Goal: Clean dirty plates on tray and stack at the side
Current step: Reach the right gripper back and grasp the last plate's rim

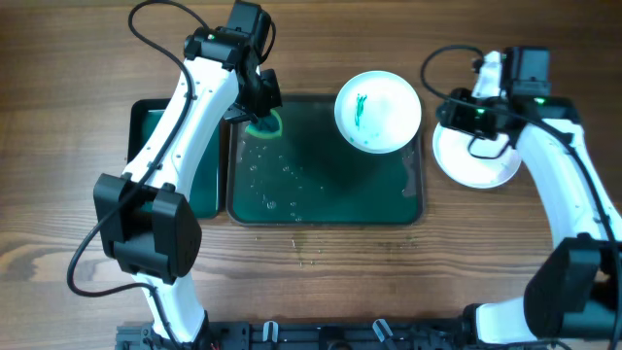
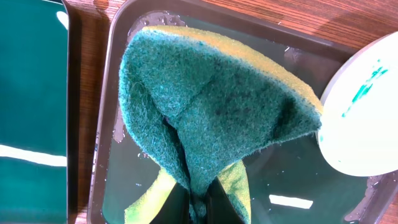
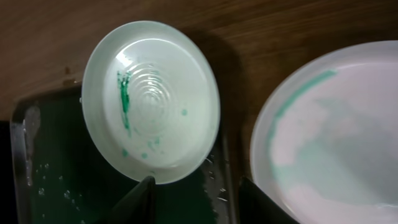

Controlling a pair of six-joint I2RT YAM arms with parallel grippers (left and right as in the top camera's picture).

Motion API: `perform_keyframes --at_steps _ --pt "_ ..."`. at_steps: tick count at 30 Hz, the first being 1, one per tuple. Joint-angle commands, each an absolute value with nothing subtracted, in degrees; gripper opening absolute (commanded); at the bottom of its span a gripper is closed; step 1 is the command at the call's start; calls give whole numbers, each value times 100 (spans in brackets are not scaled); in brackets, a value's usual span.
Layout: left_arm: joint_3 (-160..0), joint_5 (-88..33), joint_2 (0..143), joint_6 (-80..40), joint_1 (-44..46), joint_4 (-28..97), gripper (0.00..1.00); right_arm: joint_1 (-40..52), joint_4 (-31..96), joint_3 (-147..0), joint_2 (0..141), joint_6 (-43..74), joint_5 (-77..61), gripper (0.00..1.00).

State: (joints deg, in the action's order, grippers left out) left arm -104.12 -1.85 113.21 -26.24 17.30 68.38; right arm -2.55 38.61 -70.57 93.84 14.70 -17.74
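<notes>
Sponge, green scrub side up with yellow foam at the edges, fills the left wrist view. It is folded and pinched at its lower end by the left gripper, jaws clamped tight on it. The sponge sits over the tray, at its far left corner, and hangs clear above the wet floor. Water droplets are scattered on the tray floor.

One plate is at the tray's far right corner, its edge overhanging the rim, with teal streaks and specks on its face. A second plate is on the table just right of the tray, with a teal arc smear and a bluish tint. It could be a stack; can't tell.

Right gripper has its fingers partly open with nothing held, and hangs over the gap between the tray rim and the second plate. A narrower green tray lies just left of the tray.
</notes>
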Motion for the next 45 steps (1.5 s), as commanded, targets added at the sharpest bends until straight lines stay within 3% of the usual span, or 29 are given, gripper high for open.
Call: perform_keyframes --at_steps 1,14,17,20,32,34,36,38,39,42,45 --pt "-10501 -255 11336 -2576 1726 6820 4 54 3743 -7124 10003 2093 -1476 41" --pt "-10501 -255 11336 -2576 1726 6823 4 530 3295 -7124 11330 2532 -1417 26" --pt "-10501 -255 11336 -2576 1726 6823 4 563 3223 -7124 11413 2530 -1398 20" --pt "-10501 -255 11336 -2576 1726 6823 4 567 3249 -7124 11417 2473 -1400 4" --pt "-10501 -255 11336 -2576 1728 6820 4 803 4383 -7126 10921 2106 -2458 4" --pt "-10501 -255 11336 -2576 1726 6818 4 862 4630 -7126 10759 2071 -2453 8" --pt "-10501 -255 11336 -2576 1726 6818 4 921 4783 -7126 10689 1900 -2451 20" --pt "-10501 -255 11336 -2576 1728 6818 4 961 4842 -7124 10694 1559 -2443 46" --pt "-10501 -255 11336 -2576 1726 6818 4 974 4829 -7120 10702 1431 -2379 51" --pt "-10501 -255 11336 -2576 1728 6818 4 991 4598 -7118 10711 1116 -1876 55" --pt "-10501 -255 11336 -2576 1728 6818 4 991 4209 -7113 10801 917 -1441 48"
